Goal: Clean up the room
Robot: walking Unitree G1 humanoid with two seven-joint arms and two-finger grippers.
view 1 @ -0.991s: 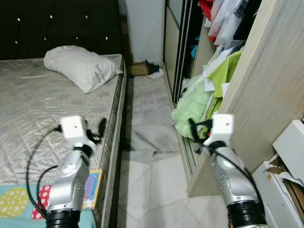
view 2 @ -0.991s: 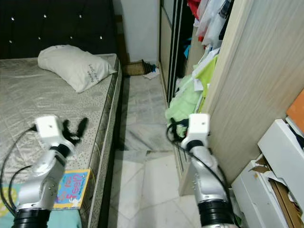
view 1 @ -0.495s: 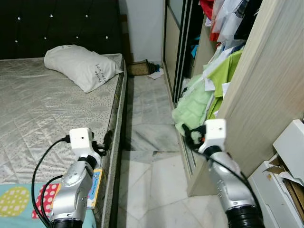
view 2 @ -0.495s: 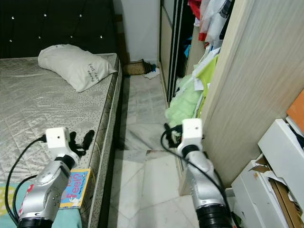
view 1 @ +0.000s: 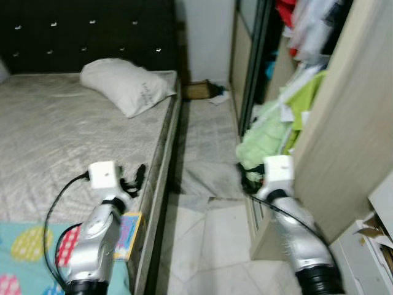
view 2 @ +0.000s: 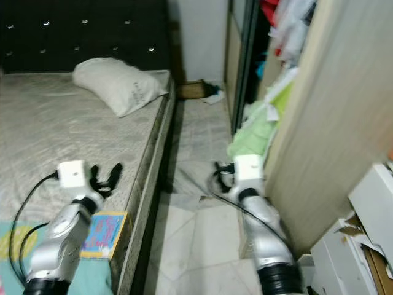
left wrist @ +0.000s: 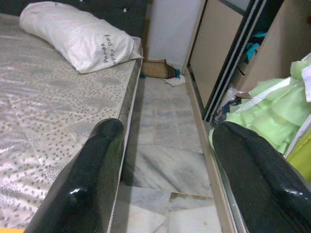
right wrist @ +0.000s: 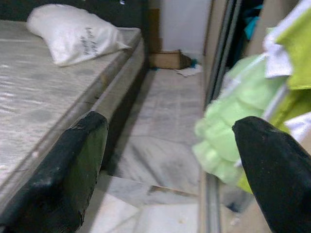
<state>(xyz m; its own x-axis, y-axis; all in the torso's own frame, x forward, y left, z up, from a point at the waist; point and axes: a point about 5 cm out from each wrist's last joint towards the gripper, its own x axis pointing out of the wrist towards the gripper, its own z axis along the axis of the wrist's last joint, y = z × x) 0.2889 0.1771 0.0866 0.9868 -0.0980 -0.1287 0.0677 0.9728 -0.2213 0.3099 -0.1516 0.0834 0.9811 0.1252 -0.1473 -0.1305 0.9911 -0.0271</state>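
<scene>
A bare floor aisle [view 1: 206, 138] runs between bed [view 1: 55, 141] and wardrobe [view 1: 344, 123].

Two silver arms with smooth, rounded metallic shells, each ending near the camera in a black ribbed collar. A white boxy camera block caps each wrist, on the left arm [view 1: 92, 246] and on the right arm [view 1: 295, 230]. Black cables loop from the blocks back along the forearms; the left one swings wide in an arc. The left fingers [left wrist: 85, 182] are long, glossy black and rounded; the right fingers [right wrist: 60, 170] look matte black with blunt tips.
</scene>
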